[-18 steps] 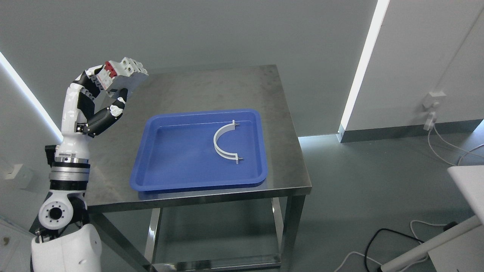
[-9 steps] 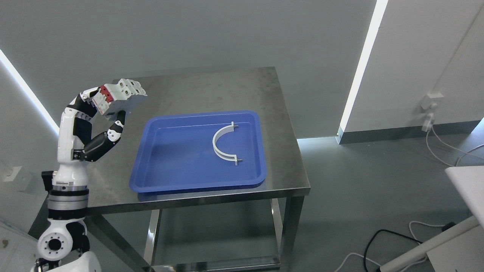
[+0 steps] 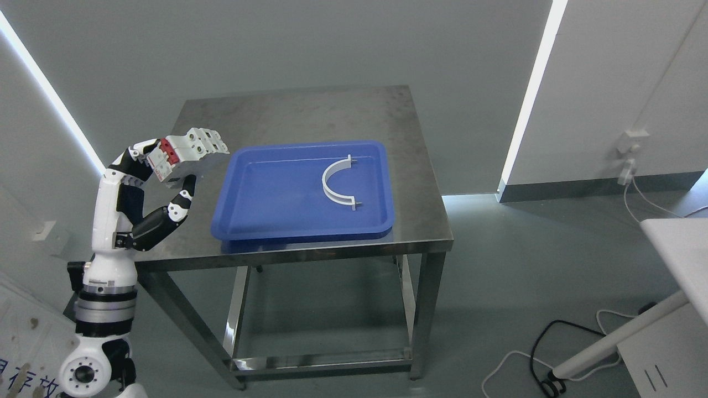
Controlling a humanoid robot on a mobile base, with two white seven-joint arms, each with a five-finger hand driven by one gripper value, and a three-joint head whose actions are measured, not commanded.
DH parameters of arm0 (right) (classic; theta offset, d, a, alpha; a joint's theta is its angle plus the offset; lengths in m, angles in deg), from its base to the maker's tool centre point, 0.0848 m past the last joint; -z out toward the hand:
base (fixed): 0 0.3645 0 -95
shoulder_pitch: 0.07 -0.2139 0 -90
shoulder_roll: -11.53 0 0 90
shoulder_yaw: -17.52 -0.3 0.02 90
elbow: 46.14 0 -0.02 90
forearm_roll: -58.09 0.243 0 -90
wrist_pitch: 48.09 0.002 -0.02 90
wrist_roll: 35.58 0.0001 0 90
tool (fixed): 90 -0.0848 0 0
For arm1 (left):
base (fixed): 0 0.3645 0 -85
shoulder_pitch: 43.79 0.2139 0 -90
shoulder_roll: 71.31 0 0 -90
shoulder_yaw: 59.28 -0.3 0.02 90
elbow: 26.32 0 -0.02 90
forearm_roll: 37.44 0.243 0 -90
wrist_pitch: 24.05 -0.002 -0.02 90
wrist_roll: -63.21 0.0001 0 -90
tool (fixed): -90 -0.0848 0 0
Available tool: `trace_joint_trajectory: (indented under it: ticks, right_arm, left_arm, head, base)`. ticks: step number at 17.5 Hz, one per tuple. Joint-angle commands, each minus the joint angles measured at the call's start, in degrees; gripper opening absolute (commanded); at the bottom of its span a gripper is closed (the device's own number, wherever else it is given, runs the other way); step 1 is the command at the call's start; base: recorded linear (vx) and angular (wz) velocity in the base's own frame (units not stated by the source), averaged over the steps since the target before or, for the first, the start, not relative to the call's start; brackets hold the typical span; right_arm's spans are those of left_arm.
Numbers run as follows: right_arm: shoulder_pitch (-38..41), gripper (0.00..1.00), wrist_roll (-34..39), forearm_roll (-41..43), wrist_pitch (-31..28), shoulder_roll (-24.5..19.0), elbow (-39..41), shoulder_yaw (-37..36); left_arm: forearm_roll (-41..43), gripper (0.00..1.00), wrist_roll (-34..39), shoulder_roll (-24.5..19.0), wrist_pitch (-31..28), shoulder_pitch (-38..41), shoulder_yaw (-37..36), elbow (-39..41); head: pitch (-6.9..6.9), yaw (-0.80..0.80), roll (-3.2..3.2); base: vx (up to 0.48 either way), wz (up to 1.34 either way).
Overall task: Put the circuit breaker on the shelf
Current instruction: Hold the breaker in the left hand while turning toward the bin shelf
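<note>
The circuit breaker (image 3: pixel 191 153) — white with a red part — is held aloft by the left hand (image 3: pixel 160 182), whose fingers (image 3: pixel 185 196) are clamped around it, over the counter's (image 3: pixel 310 113) left edge, just beside the blue tray (image 3: pixel 271 215) — in which a white curved bracket (image 3: pixel 337 182) is lying.

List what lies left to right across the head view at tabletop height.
left robot hand → circuit breaker in its grasp → blue tray → white curved bracket inside the tray → bare steel table edge.
</note>
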Motion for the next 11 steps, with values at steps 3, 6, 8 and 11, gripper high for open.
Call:
trace_joint_trajectory:
  ticks: [3,6,8,11]
  right_arm:
    - [0.0,1.00,0.0,0.0,0.0,1.0,0.0,0.0]
    - [0.0,1.00,0.0,0.0,0.0,1.0,0.0,0.0]
    - [0.0,1.00,0.0,0.0,0.0,1.0,0.0,0.0]
    - [0.0,1.00,0.0,0.0,0.0,1.0,0.0,0.0]
  left_arm:
    - [-1.7,0.11,0.1,-0.9,2.6,3.2,-1.0,2.5]
    - [-1.7,0.11,0.1,-0.9,3.6,3.4,-1.3,2.5]
    - [-1.7,0.11,0.1,-0.9,3.9,3.3,-1.4,2.5]
    - [-1.7,0.11,0.1,-0.9,5.6,3.1,-1.3,2.5]
  head:
    - [0.00,0.00,0.00]
    - [0.00,0.00,0.00]
    - [0.00,0.00,0.00]
    - [0.00,0.00,0.00]
  base:
    - [-0.361,-0.05]
    - [-0.336,-0.10]
    - [-0.381,-0.11]
    - [-0.348,-0.07]
